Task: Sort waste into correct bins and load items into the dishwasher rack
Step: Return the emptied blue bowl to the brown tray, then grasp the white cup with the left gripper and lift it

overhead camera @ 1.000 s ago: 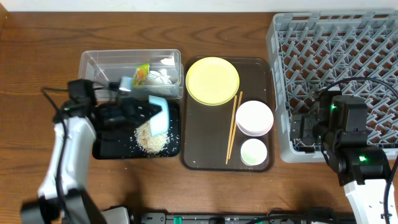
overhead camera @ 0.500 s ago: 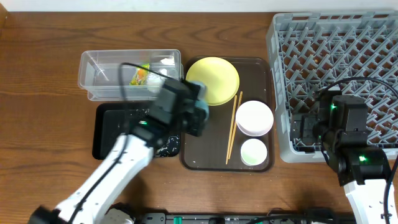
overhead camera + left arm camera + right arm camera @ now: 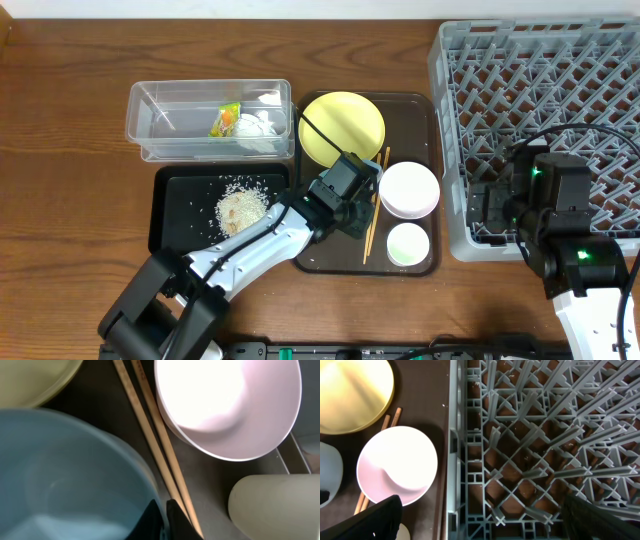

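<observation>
My left gripper [image 3: 352,195] is over the brown tray, shut on the rim of the light blue bowl [image 3: 65,475]; my jaws [image 3: 164,510] pinch its edge next to the chopsticks [image 3: 155,445]. The white bowl [image 3: 409,189], small white cup [image 3: 407,244] and yellow plate [image 3: 335,125] lie on the same tray. The rice heap [image 3: 240,208] lies in the black tray [image 3: 170,215]. The wrapper [image 3: 226,120] and tissue [image 3: 257,125] are in the clear tub [image 3: 160,120]. My right gripper [image 3: 485,520] is open and empty over the left edge of the dishwasher rack [image 3: 540,100].
The brown serving tray [image 3: 425,115] lies between the bins and the rack. In the right wrist view the rack's wall [image 3: 454,460] stands just right of the white bowl [image 3: 397,465]. Bare wooden table [image 3: 60,150] lies at the left.
My left arm has swung right from the black tray to the brown tray, carrying the light blue bowl. The rice now lies uncovered in the black tray. The right arm has not moved.
</observation>
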You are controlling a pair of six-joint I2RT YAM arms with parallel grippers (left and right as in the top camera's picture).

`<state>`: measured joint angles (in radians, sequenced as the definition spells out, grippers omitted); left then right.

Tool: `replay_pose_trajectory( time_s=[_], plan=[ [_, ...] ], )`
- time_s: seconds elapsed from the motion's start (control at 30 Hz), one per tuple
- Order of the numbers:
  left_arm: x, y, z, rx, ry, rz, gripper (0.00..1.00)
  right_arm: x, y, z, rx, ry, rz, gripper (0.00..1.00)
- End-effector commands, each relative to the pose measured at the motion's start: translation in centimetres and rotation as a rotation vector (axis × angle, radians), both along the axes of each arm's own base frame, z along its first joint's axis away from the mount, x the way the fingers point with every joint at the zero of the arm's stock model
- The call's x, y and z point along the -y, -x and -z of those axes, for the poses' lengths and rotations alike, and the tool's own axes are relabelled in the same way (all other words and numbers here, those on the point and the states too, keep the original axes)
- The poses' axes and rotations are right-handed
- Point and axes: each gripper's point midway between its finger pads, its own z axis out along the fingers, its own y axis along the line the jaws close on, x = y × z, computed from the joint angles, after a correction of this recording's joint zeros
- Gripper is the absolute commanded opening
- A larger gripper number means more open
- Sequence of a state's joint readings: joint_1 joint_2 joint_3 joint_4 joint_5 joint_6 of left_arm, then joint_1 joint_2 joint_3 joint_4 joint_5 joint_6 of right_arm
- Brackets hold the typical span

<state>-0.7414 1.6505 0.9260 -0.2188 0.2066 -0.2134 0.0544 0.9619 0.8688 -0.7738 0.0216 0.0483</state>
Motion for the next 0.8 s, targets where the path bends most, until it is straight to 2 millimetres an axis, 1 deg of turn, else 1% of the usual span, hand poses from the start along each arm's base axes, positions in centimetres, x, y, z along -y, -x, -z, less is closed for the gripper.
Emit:
replay_pose_trajectory(
  time_s=[0.0, 0.03, 0.07, 0.13, 0.17, 0.27, 0.37, 0.47, 0.57, 0.63, 0.77],
  plan=[
    [-0.1, -0.5, 0.1, 0.003, -0.010, -0.019, 0.17, -0.4, -0.2, -0.7, 0.016, -0.008, -0.008, 0.99],
    [-0.1, -0.5, -0.1, 0.005, -0.008, -0.019, 0.26, -0.4, -0.2, -0.7, 0.015, -0.008, -0.008, 0.99],
    [0.0, -0.6, -0.5, 0.013, -0.003, -0.016, 0.33, -0.4, -0.2, -0.7, 0.015, -0.008, -0.008, 0.99],
    [0.1, -0.8, -1.5, 0.029, 0.012, -0.018, 0.40, -0.4, -0.2, -0.7, 0.015, -0.008, -0.008, 0.99],
    [0.2, -0.9, -2.4, 0.039, 0.024, -0.017, 0.42, -0.4, -0.2, -0.6, 0.014, -0.008, -0.008, 0.99],
    [0.3, -0.8, -5.0, 0.062, 0.056, -0.013, 0.43, -0.4, -0.2, -0.7, 0.015, -0.008, -0.008, 0.99],
    [1.0, 0.1, -7.5, 0.068, 0.129, 0.022, 0.43, -0.4, -0.2, -0.7, 0.015, -0.008, -0.008, 0.99],
    [1.8, 1.2, -9.1, 0.055, 0.195, 0.068, 0.43, -0.4, -0.2, -0.7, 0.015, -0.008, -0.008, 0.99],
    [2.3, 2.1, -8.6, 0.029, 0.188, 0.077, 0.43, -0.4, -0.2, -0.7, 0.015, -0.008, -0.008, 0.99],
    [2.8, 2.9, -7.5, 0.003, 0.166, 0.096, 0.43, -0.4, -0.2, -0.7, 0.015, -0.008, -0.008, 0.99],
    [3.7, 4.5, -4.6, -0.065, 0.115, 0.125, 0.43, -0.4, -0.1, -0.6, 0.012, -0.008, -0.008, 0.99]
  ],
)
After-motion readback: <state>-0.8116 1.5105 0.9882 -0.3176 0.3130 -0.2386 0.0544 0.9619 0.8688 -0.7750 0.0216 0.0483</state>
